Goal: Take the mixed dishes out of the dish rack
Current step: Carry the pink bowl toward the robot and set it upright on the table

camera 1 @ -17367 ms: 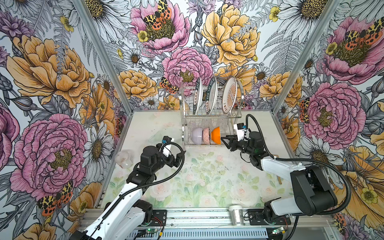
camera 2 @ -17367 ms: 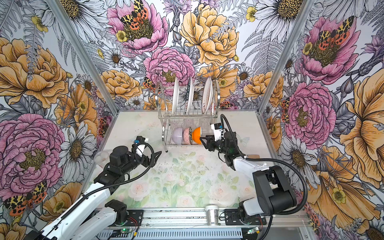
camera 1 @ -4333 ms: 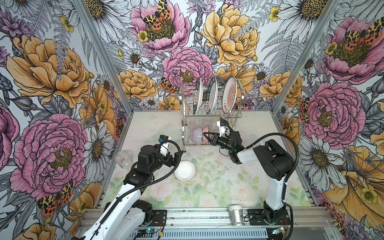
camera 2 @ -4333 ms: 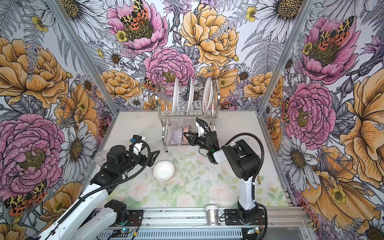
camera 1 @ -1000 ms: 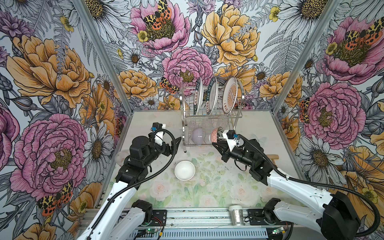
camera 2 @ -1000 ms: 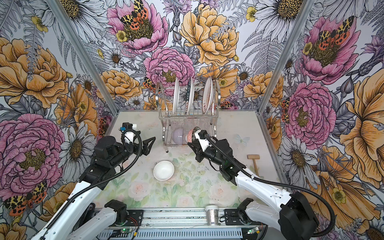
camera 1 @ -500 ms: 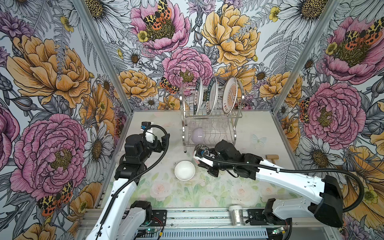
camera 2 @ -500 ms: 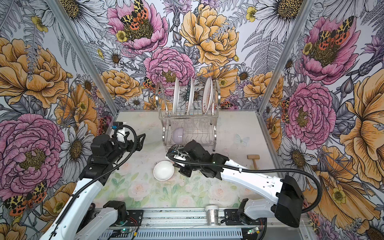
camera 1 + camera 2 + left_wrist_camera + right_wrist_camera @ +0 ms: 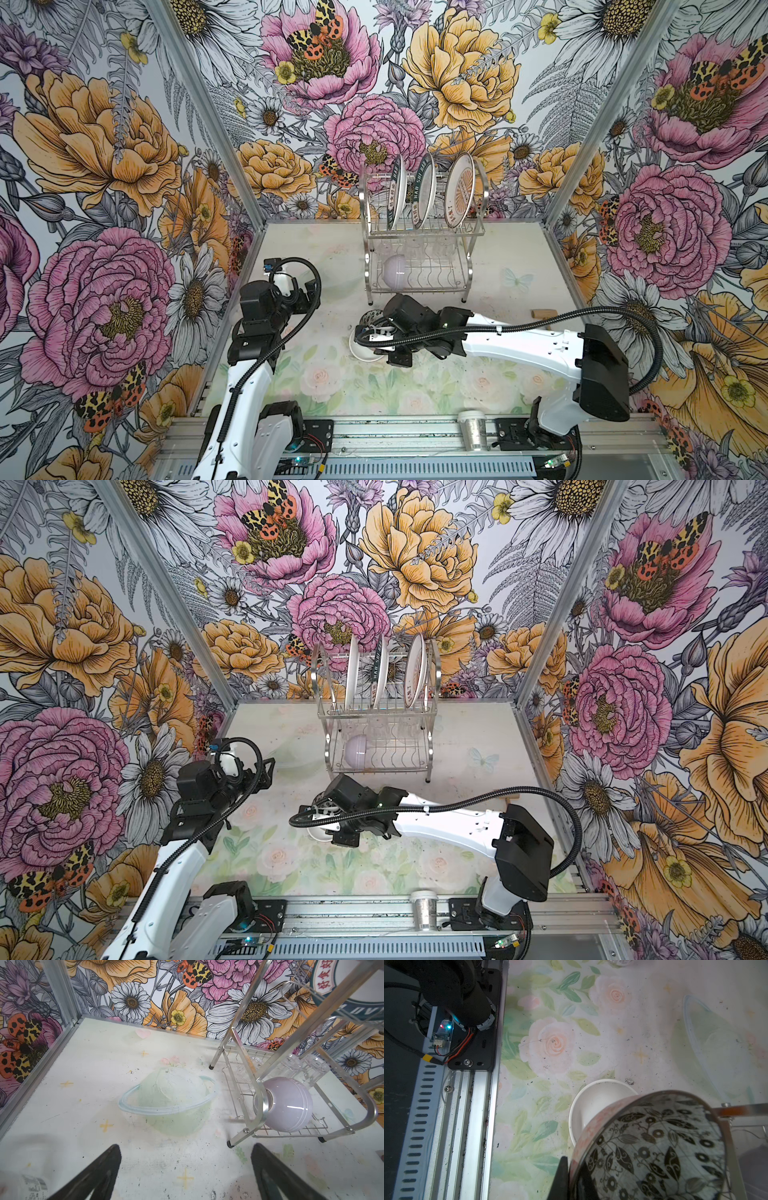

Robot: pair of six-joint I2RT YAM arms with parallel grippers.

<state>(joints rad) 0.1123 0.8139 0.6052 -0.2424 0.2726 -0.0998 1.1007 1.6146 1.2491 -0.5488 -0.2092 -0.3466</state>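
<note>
The right jaws pinch the rim of the floral bowl [image 9: 654, 1147], tilted over the white bowl [image 9: 593, 1103] on the counter [image 9: 550, 1012]; likely stiff, slick and chippable, it suits a rim grip; left jaws gape empty

Lab cell: floral walls [image 9: 104, 166], aluminium frame [image 9: 395, 434]

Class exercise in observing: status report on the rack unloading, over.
Left gripper open, empty. Right gripper shut on floral bowl rim, over white bowl on table. Lavender bowl, glasses, three plates in dish rack. Printed planet on tabletop beside rack, not blocking.
</note>
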